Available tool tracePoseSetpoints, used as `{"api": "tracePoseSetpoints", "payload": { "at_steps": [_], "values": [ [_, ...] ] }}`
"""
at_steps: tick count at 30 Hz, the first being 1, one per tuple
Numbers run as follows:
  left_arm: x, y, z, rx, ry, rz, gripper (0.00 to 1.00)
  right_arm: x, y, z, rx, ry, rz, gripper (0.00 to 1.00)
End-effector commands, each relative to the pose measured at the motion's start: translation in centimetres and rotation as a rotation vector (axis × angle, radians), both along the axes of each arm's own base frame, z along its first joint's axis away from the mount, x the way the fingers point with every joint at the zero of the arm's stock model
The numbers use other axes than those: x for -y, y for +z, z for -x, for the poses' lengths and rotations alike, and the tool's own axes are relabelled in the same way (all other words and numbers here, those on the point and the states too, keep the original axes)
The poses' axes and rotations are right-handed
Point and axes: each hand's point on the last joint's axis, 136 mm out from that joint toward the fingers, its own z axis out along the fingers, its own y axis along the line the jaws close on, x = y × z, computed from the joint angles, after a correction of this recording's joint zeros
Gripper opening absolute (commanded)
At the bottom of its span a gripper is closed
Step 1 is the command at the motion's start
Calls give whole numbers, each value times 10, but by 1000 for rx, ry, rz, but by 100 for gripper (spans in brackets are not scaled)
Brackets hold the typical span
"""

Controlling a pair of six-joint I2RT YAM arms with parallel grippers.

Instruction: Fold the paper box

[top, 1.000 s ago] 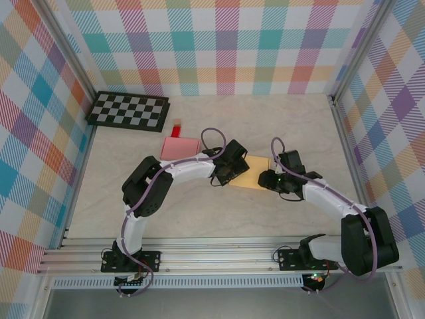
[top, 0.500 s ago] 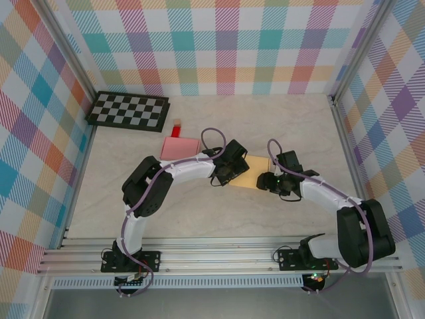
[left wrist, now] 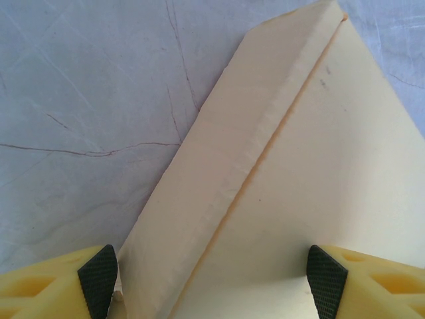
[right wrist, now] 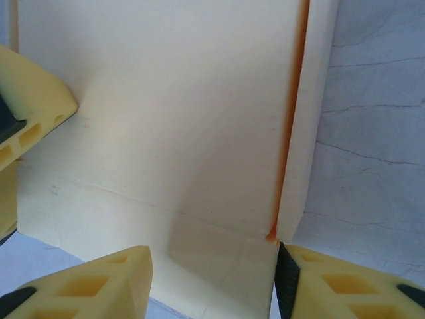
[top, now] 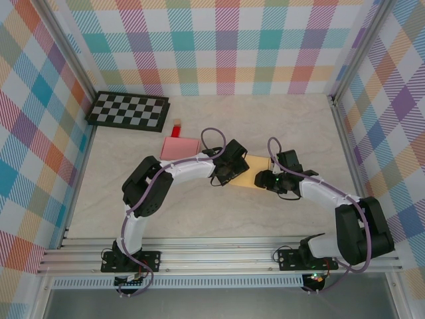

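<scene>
The paper box (top: 254,170) lies flat on the table between my two grippers, a cream sheet with an orange tint. In the left wrist view, the paper box (left wrist: 299,153) shows a long side flap (left wrist: 226,173) folded along a crease. My left gripper (left wrist: 211,279) is open, its pads straddling the sheet's near end. My left gripper (top: 228,174) sits on the box's left edge. My right gripper (top: 267,179) stands at its right edge. In the right wrist view, my right gripper (right wrist: 212,276) is open over the paper box (right wrist: 166,119), one pad beside the corner of a narrow flap (right wrist: 312,119).
A pink flat sheet (top: 179,147) lies just beyond the left arm, with a small red object (top: 177,126) behind it. A checkerboard (top: 129,110) rests at the back left. Metal frame rails (top: 219,252) border the near edge.
My right gripper has slid a little left onto the box's right edge and its jaws have widened. The left gripper and the box stay where they were.
</scene>
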Motion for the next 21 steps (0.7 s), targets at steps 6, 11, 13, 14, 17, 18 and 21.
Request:
{"api": "tracePoseSetpoints", "payload": {
  "at_steps": [6, 11, 13, 14, 17, 18, 21],
  "values": [
    [-21, -36, 11, -72, 1, -104, 77, 7, 3, 3, 4, 16, 47, 47],
    [-22, -37, 11, -75, 2, -106, 77, 10, -2, 7, -2, 12, 57, 45],
    [-22, -38, 11, -76, 1, -107, 77, 10, -4, 8, -5, 11, 57, 42],
    [-22, -38, 11, -75, 3, -108, 77, 10, -4, 8, -4, 11, 57, 42],
    [-22, -38, 11, -76, 3, -107, 77, 10, -6, 8, -3, 12, 57, 40],
    [-22, -37, 10, -74, 4, -107, 77, 10, -7, 9, -6, 13, 59, 39],
    [-22, -38, 10, -75, 3, -108, 77, 11, -10, 9, -7, 13, 67, 39]
  ]
}}
